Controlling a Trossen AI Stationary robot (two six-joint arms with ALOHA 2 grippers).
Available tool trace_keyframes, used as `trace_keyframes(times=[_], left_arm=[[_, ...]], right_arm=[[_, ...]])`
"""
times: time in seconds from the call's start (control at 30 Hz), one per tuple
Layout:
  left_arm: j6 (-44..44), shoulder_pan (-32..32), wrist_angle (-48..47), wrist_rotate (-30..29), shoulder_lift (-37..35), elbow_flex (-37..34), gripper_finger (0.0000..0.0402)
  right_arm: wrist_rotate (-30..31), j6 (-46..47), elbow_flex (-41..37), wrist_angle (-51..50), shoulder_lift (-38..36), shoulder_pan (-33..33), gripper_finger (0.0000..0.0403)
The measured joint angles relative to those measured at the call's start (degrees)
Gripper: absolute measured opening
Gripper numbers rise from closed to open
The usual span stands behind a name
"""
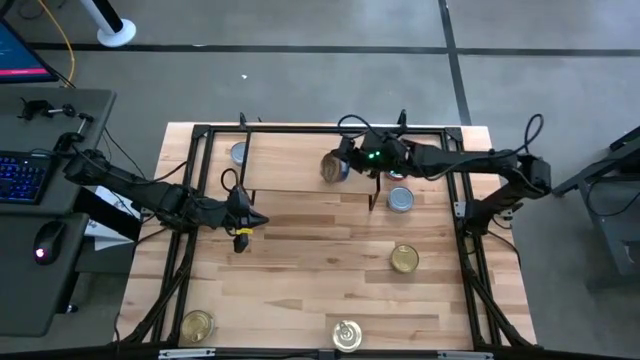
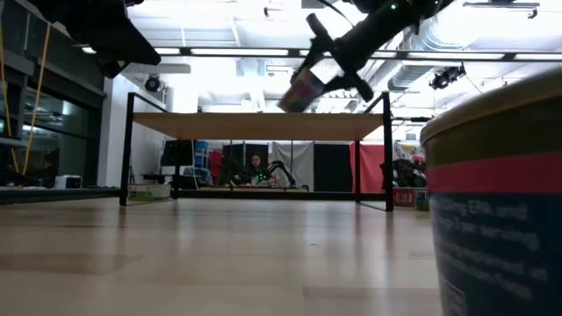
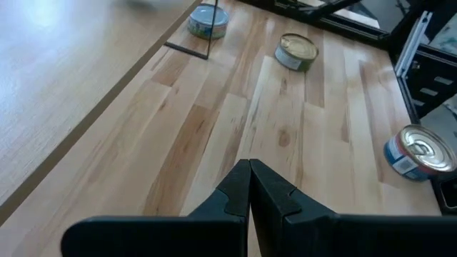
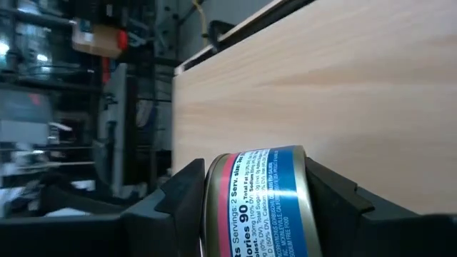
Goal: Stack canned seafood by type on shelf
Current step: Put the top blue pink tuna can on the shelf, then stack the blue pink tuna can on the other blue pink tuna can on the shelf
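Tins (image 1: pixel 404 259) are spread on the desk (image 1: pixel 300 260). One tin (image 4: pixel 268 203) is gripped by the right gripper (image 1: pixel 337 166) above the shelf (image 1: pixel 290 165); its blue label is seen best by the right wrist. Left gripper (image 3: pixel 249 187) is closed.

Tins on view: seven, one partly hidden. Gold-topped: three (image 1: pixel 404 259) (image 1: pixel 197 325) (image 1: pixel 346 335). Silver or bluish: two (image 1: pixel 400 200) (image 1: pixel 238 153). One blue-labelled tin (image 1: pixel 333 167), top unseen. Shelf (image 1: pixel 300 160): one.

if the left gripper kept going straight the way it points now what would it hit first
Probably nothing soon: the shut left gripper faces bare table. Farther along that line sits the gold-topped tin, slightly off to one side, so a miss is possible; depth is hard to judge.
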Motion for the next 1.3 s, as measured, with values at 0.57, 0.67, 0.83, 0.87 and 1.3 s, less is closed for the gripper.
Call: trace_keyframes(times=[0.57,0.67,0.83,0.87,1.3], left_arm=[[1.8,0.0,-0.3,0.0,0.0,0.0,0.0000],[1.8,0.0,-0.5,0.0,0.0,0.0,0.0000],[1.7,0.0,-0.7,0.0,0.0,0.0,0.0000],[1.7,0.0,-0.7,0.0,0.0,0.0,0.0000],[1.7,0.0,-1.4,0.0,0.0,0.0,0.0000]], right_arm=[[-0.8,-6.0,0.2,-1.1,1.1,-2.0,0.0218],[-0.9,-6.1,0.5,-4.6,1.0,-2.5,0.0218],[-2.2,-6.8,0.9,-7.7,1.3,-3.0,0.0219],[-2.5,-7.5,1.7,-9.6,1.4,-3.3,0.0219],[2.2,-16.2,12.8,-36.5,1.2,-5.0,0.0220]])
